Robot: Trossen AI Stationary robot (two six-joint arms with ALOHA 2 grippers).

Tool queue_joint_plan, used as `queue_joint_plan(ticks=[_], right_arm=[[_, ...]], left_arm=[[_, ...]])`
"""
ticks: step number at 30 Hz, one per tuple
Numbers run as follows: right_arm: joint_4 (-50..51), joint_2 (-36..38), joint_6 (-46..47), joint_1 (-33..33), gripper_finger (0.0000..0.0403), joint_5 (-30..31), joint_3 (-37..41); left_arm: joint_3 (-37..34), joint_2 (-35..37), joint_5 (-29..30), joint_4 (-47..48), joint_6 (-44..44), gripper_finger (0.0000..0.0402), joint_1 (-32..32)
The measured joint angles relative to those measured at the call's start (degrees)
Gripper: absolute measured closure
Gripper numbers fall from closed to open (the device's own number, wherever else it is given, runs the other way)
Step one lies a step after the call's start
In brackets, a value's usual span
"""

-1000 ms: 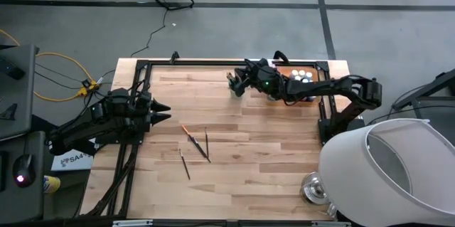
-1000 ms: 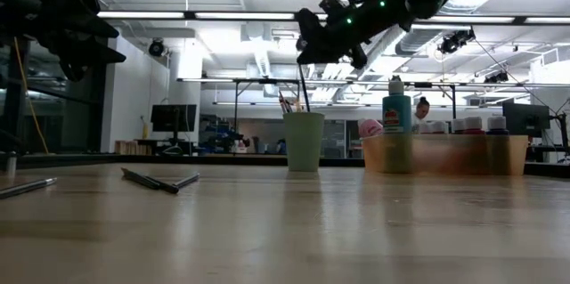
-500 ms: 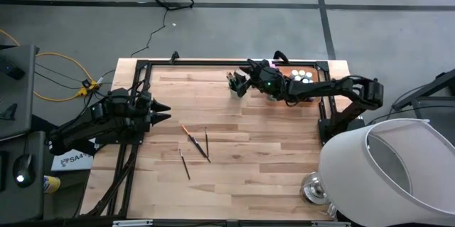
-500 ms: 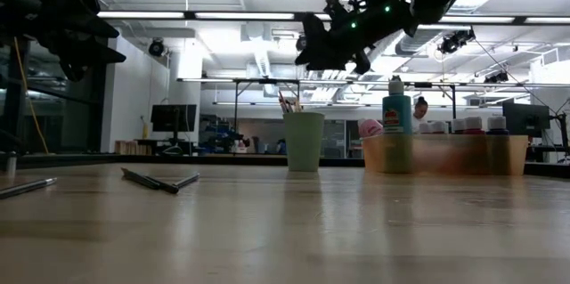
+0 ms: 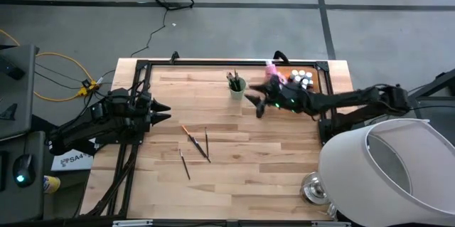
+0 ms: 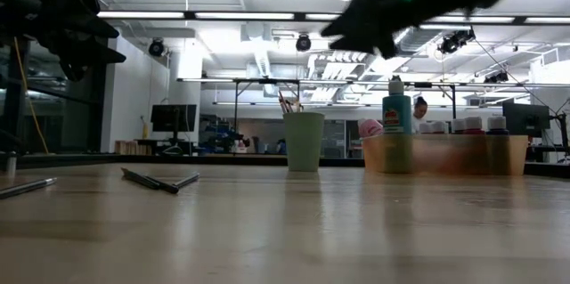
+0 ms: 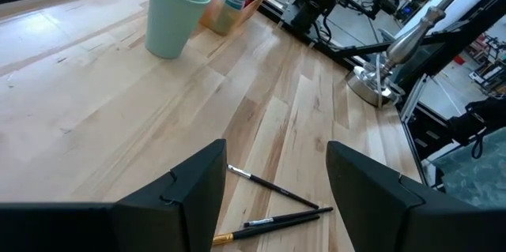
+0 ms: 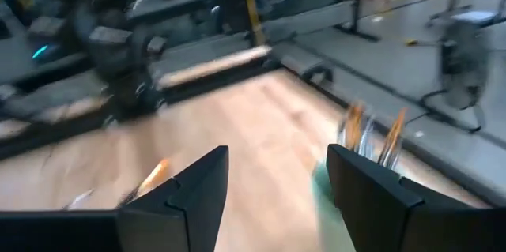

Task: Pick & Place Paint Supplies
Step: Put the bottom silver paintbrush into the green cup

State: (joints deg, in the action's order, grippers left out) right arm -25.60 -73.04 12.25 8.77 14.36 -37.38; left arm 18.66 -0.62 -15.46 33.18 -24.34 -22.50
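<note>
- Loose brushes [image 5: 193, 144]: four thin dark ones lie flat on the table just below the middle of the high view, between the two arms, touched by neither gripper.
- Long axes in the high view: one, with an orange end, and one next to it run diagonally from upper left to lower right; one beside them runs nearly straight up and down the frame; the lowest, slightly apart, slants the same diagonal way.
- In the left wrist view three of these brushes [image 7: 273, 189] show between the fingers, beyond their tips.
- Left gripper [image 5: 165, 112]: at middle left of the high view, pointing right, fingers apart and empty; the brushes lie to its lower right, near but clear of it.
- Right gripper [image 5: 257, 106]: right of centre in the high view, fingers apart with nothing between them in its wrist view; it sits just lower right of the green cup [image 5: 237, 87], well apart from the loose brushes.
- Cup: stands upright near the upper edge of the table with several brushes upright in it.
- Tray [image 5: 316, 72]: at the upper right of the table, holding pale-capped bottles [image 5: 303, 76], a pink bottle [image 5: 273, 75] and, in the low view, a teal bottle [image 6: 396, 111].
- Open room: bare wood [image 5: 270, 163] surrounds the loose brushes on every side; the table's lower half is free to its edges except for a lamp at the lower right; a dark frame rail [image 5: 213, 62] runs along the upper edge.
</note>
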Motion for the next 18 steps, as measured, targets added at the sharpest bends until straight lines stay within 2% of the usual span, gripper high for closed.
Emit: queue_joint_plan(ticks=[8,18], right_arm=[[-0.78,13.20,2.44,-3.88,0.0195,-9.03,16.78],[-3.54,27.78,12.45,-5.79,0.0196,-9.39,33.06]], left_arm=[[0.00,0.00,-0.02,-0.01,0.00,0.0187,0.00],[0.00,0.01,0.12,-0.02,0.01,0.0187,0.00]])
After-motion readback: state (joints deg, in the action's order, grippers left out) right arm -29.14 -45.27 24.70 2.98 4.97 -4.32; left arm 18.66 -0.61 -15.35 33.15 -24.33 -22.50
